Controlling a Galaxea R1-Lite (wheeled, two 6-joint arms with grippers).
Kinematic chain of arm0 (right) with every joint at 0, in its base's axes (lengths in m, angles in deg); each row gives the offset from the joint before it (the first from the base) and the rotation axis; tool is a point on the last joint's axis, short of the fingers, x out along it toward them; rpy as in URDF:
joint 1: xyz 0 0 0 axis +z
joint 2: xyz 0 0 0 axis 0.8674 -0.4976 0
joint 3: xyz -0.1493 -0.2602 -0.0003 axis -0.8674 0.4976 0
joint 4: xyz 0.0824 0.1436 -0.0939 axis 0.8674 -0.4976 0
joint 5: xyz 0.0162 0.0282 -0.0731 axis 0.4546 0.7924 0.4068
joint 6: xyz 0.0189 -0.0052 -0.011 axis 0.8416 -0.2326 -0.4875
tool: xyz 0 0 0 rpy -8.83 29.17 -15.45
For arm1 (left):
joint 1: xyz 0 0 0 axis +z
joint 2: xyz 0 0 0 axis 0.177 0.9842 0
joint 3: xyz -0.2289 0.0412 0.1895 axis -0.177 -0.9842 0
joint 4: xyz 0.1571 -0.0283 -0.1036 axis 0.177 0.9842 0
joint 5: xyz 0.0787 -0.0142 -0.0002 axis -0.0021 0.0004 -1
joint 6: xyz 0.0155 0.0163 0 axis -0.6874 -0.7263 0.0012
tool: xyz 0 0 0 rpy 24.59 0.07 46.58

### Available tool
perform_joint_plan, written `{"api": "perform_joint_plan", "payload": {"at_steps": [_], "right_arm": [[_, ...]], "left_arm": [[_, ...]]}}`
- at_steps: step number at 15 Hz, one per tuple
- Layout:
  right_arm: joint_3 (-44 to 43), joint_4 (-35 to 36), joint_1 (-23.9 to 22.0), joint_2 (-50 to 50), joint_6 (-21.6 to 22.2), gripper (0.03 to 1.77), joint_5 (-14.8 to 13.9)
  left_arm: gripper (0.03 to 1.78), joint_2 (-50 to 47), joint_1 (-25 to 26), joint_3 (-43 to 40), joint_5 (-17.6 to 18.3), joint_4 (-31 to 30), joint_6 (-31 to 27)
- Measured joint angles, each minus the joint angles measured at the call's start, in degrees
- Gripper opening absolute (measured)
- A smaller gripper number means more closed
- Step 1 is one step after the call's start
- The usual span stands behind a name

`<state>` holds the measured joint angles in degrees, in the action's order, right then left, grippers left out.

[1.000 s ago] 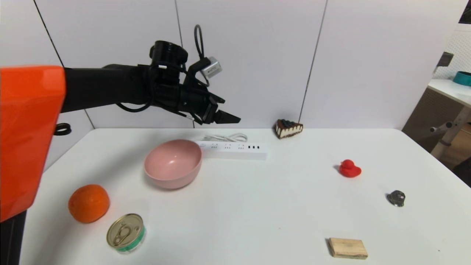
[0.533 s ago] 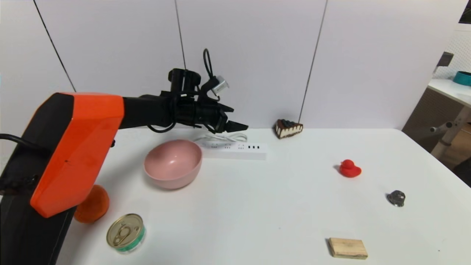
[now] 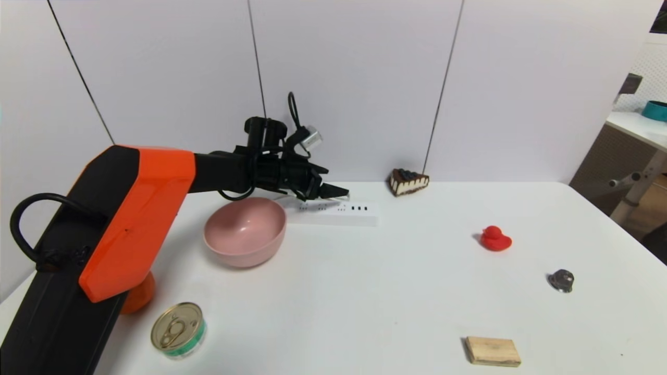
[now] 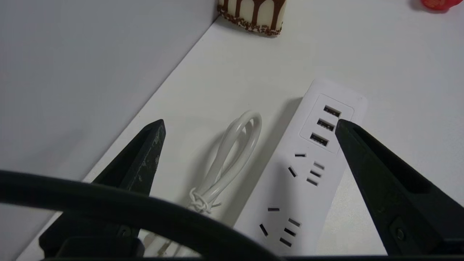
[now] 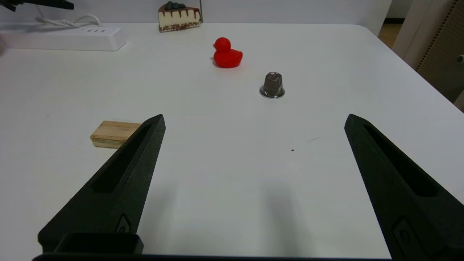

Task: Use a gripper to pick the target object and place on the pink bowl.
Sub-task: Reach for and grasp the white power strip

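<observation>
The left gripper is hovering with fingers spread wide over the power strip – no contact. The strip is lying flat near the table's far edge, just beside the pink bowl. The right gripper is idling with its fingers apart – holding nothing.

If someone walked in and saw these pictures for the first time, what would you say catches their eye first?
Most likely the big orange-and-black left arm reaching across the table, its hand open just above the white power strip at the far edge. Next to that sits the pink bowl, right beside the strip's near end. Bright spots follow: a red duck on the right and a cake slice by the wall.
</observation>
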<state>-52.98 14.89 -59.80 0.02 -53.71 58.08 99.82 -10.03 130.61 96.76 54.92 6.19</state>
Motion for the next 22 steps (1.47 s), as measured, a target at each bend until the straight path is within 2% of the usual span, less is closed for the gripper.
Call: {"api": "perform_joint_plan", "payload": {"at_steps": [6, 15, 19, 22], "right_arm": [[0.00, -0.02, 0.00, 0.00, -0.02, 1.71, 0.00], [0.00, -0.02, 0.00, 0.00, -0.02, 1.71, -0.02], [0.00, 0.00, 0.00, 0.00, -0.02, 1.71, -0.02], [0.00, 0.00, -0.02, 0.00, -0.02, 1.71, 0.00]], "left_arm": [[1.69, -0.30, 0.24, 0.00, -0.49, 4.73, -0.28], [1.69, 1.39, 0.27, -0.05, -0.51, 5.58, -0.35], [1.69, 1.24, 0.28, -0.13, -0.44, 9.28, -1.10], [1.69, 0.37, 0.24, -0.38, -0.46, 12.73, -3.83]]}}
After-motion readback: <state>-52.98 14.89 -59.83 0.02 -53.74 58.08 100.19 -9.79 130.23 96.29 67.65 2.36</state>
